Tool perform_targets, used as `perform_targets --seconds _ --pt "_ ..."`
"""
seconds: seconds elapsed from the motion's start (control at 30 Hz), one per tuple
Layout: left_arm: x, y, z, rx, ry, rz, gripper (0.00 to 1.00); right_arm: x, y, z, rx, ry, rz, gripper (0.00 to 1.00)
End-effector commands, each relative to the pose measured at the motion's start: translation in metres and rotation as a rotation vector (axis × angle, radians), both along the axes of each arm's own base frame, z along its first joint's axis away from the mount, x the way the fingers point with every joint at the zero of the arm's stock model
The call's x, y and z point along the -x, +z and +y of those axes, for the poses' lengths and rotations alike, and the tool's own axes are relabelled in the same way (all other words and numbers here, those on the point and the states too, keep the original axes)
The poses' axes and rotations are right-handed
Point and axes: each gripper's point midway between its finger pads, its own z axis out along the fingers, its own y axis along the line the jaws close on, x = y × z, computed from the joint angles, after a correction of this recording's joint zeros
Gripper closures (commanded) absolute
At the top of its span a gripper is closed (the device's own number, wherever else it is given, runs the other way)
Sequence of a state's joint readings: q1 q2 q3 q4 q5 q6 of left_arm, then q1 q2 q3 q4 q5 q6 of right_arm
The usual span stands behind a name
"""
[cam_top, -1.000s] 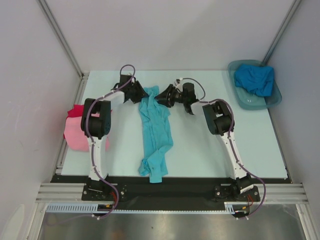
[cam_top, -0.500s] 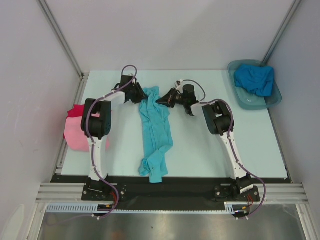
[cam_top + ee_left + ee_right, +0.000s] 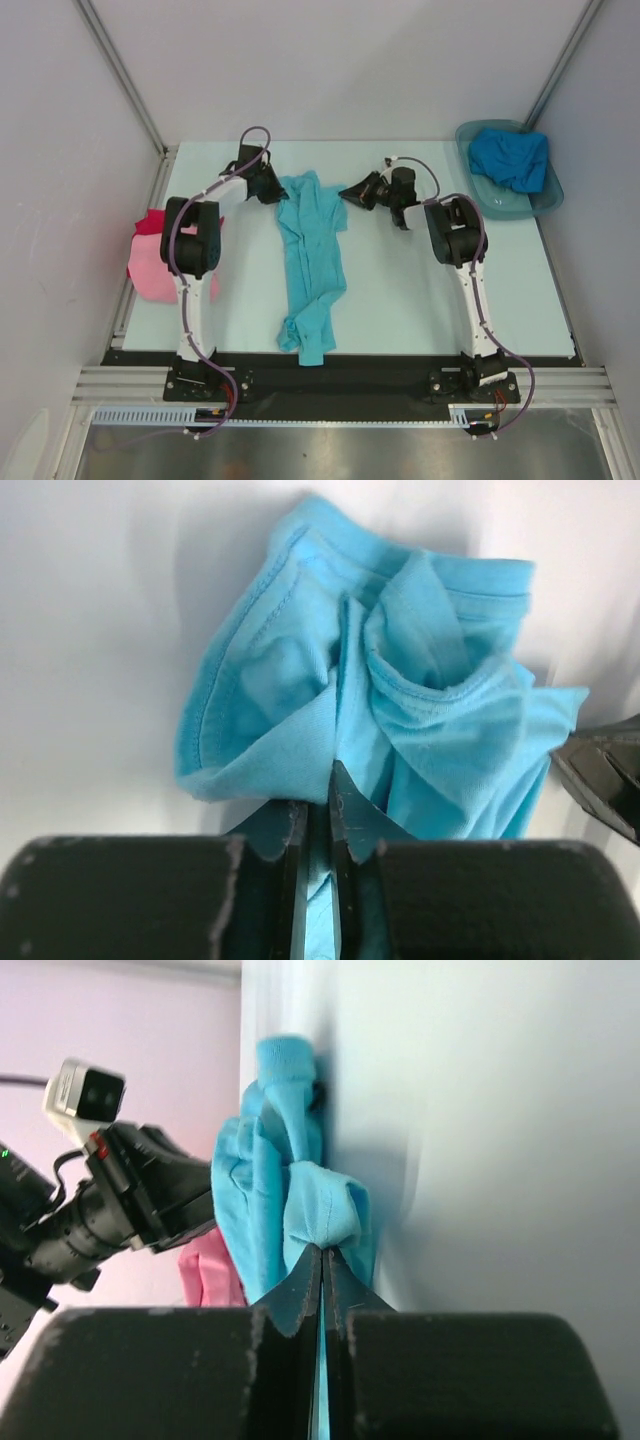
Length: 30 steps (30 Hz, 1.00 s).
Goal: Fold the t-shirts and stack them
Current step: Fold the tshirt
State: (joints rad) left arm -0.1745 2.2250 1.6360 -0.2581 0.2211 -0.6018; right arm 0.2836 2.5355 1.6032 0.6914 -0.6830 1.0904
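The turquoise t-shirt (image 3: 315, 255) lies as a long bunched strip down the middle of the table, its top end spread between my two grippers. My left gripper (image 3: 277, 188) is shut on the shirt's top left edge; in the left wrist view a fold of turquoise cloth (image 3: 400, 680) runs between its fingers (image 3: 320, 785). My right gripper (image 3: 352, 193) is shut on the top right edge, pinching a puckered hem (image 3: 325, 1210) at its tips (image 3: 322, 1252). A pink t-shirt (image 3: 150, 268) and a red one (image 3: 150, 220) lie at the table's left edge. A deeper blue t-shirt (image 3: 510, 158) sits in the tub.
The grey translucent tub (image 3: 540, 203) stands at the back right corner. Metal frame rails (image 3: 150, 175) run along the table's left side, and grey walls close in on three sides. In the right wrist view the left arm (image 3: 130, 1200) faces me across the shirt.
My right gripper shut on the shirt's top edge and drew it to the right, widening that end. The left gripper closed on the left edge and stayed about in place.
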Motion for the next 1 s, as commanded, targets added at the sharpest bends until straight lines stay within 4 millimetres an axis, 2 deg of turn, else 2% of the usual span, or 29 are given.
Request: perform_targets --seconds 0.0,0.07,0.1,0.27,0.3,0.33,0.4,0.43,0.57,0.6,0.63,0.83,0.97 --pt "-0.021 0.033 -0.009 0.002 -0.05 -0.073 0.87 -0.028 0.04 -0.024 0.02 -0.088 -0.112 1.0" --pt "-0.022 0.034 -0.022 0.011 -0.107 -0.075 0.83 -0.033 0.043 -0.029 0.029 -0.098 -0.121 1.0" --pt "-0.028 0.039 -0.035 0.029 -0.15 -0.09 0.81 -0.034 0.042 -0.03 0.032 -0.101 -0.121 1.0" --pt "-0.029 0.03 -0.065 0.03 -0.242 -0.068 0.76 -0.04 0.045 -0.043 0.033 -0.127 -0.127 1.0" --pt "-0.034 0.036 -0.07 0.037 -0.251 -0.082 0.76 -0.042 0.046 -0.045 0.036 -0.135 -0.131 1.0" --pt "-0.03 0.024 -0.077 0.036 -0.269 -0.051 0.74 -0.045 0.047 -0.048 0.038 -0.144 -0.133 1.0" --pt "-0.033 0.026 -0.088 0.04 -0.287 -0.053 0.73 -0.052 0.05 -0.057 0.036 -0.172 -0.139 1.0" --pt "-0.028 0.011 -0.089 0.034 -0.291 -0.014 0.7 -0.056 0.055 -0.06 0.035 -0.185 -0.147 1.0" --pt "-0.028 0.001 -0.084 0.001 -0.268 0.011 0.65 -0.077 0.07 -0.087 0.052 -0.284 -0.176 1.0" --pt "-0.025 -0.003 -0.08 -0.013 -0.26 0.02 0.64 -0.084 0.077 -0.101 0.058 -0.314 -0.179 1.0" --pt "-0.025 -0.003 -0.077 -0.028 -0.257 0.016 0.62 -0.089 0.087 -0.106 0.058 -0.329 -0.197 1.0" --pt "-0.028 0.002 -0.057 -0.056 -0.223 0.011 0.6 -0.113 0.109 -0.158 0.084 -0.443 -0.219 1.0" --pt "-0.029 0.005 -0.05 -0.07 -0.207 0.004 0.59 -0.118 0.116 -0.171 0.093 -0.457 -0.228 1.0"
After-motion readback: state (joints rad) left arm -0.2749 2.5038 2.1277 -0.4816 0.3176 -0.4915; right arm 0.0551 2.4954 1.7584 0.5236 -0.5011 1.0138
